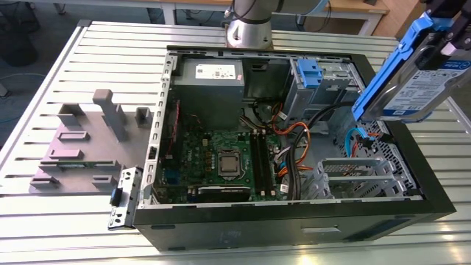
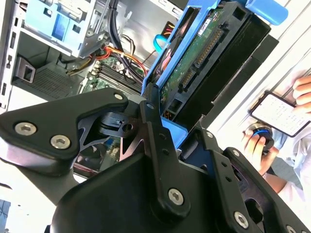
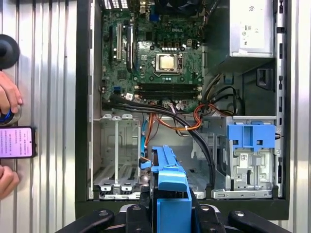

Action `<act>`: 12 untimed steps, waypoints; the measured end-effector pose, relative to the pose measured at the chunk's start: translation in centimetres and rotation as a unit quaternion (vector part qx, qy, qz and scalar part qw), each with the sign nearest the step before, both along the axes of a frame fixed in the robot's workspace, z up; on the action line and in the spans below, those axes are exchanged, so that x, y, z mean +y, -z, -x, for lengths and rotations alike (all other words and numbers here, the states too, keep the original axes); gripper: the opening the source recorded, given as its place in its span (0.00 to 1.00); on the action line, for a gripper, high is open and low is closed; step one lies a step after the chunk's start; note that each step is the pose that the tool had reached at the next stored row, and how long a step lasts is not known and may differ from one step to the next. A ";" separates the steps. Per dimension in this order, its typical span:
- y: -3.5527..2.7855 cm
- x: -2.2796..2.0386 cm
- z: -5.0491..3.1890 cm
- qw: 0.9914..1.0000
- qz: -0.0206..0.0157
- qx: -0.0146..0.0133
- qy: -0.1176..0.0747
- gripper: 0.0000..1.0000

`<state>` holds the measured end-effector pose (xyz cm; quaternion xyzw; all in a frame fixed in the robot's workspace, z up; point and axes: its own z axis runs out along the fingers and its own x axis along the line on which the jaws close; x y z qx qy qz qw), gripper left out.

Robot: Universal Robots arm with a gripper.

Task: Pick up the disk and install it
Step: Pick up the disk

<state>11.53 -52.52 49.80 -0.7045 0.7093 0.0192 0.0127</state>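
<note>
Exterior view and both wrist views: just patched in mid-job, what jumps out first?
The disk, silver in its blue carrier, hangs tilted in the gripper above the open computer case, at the exterior view's right. Inside the case lie the green motherboard and the grey power supply. A person's hand and a phone sit beside the case in the first wrist view.

An open black computer case (image 1: 294, 221) lies on its side on a slatted metal table (image 1: 59, 221). Inside, a green motherboard (image 1: 220, 160) carries a square processor (image 1: 230, 163) at its middle. A grey power supply (image 1: 209, 83) sits in one corner, and orange and black cables (image 1: 294, 138) run past a grey drive cage with a blue latch (image 3: 251, 137). On the table at the exterior view's left stands a grey moulded fixture (image 1: 88, 143). In the first wrist view, a person's hand (image 3: 8, 97) rests beside a phone (image 3: 17, 142).
</note>
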 end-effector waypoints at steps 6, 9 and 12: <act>0.04 -0.42 0.07 1.000 0.000 0.000 0.000 0.37; 0.07 -0.65 0.10 1.000 0.000 0.000 0.000 0.37; 0.10 -0.90 0.12 1.000 0.000 0.000 0.001 0.37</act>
